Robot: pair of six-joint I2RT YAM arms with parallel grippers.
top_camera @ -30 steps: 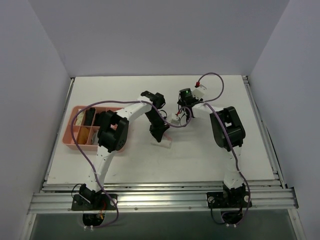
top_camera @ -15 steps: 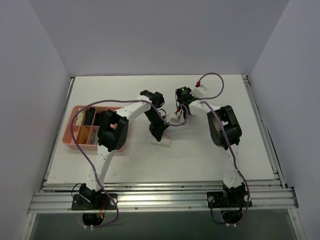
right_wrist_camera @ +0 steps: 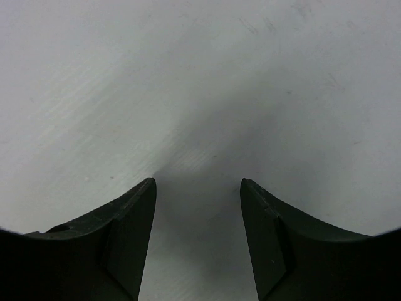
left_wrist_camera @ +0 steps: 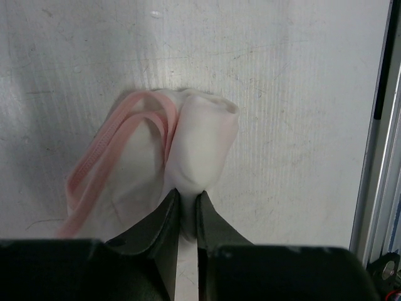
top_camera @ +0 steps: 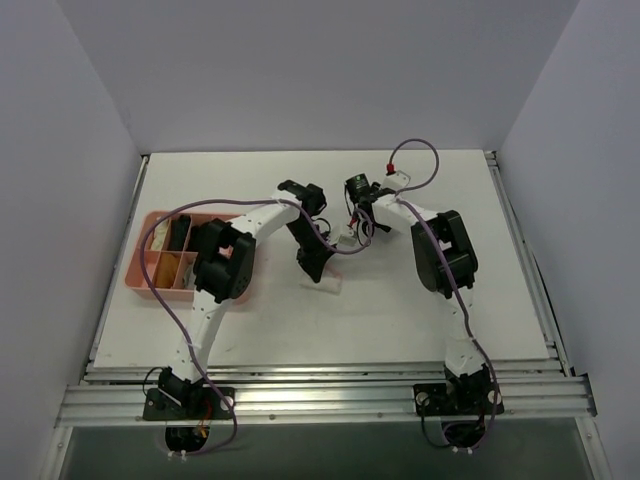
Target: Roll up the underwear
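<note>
The underwear (left_wrist_camera: 199,143) is a small white garment with pink edge trim (left_wrist_camera: 100,164), partly rolled into a bundle on the white table. My left gripper (left_wrist_camera: 188,199) is shut on the near end of the roll, its dark fingers pinching the white cloth. From above, the left gripper (top_camera: 313,270) points down at the underwear (top_camera: 330,284) in the middle of the table. My right gripper (right_wrist_camera: 198,183) stands open over bare table with nothing between its fingers. In the top view the right gripper (top_camera: 357,203) is just behind and to the right of the left one.
A pink divided tray (top_camera: 138,272) sits at the left of the table and holds a black rolled garment (top_camera: 178,232) and a beige one (top_camera: 164,268). Purple cables (top_camera: 420,150) loop off both arms. A metal rail (left_wrist_camera: 383,157) borders the table.
My right arm has swung slightly to the left and toward the back, its gripper staying open. The left gripper keeps its hold on the underwear in the same spot.
</note>
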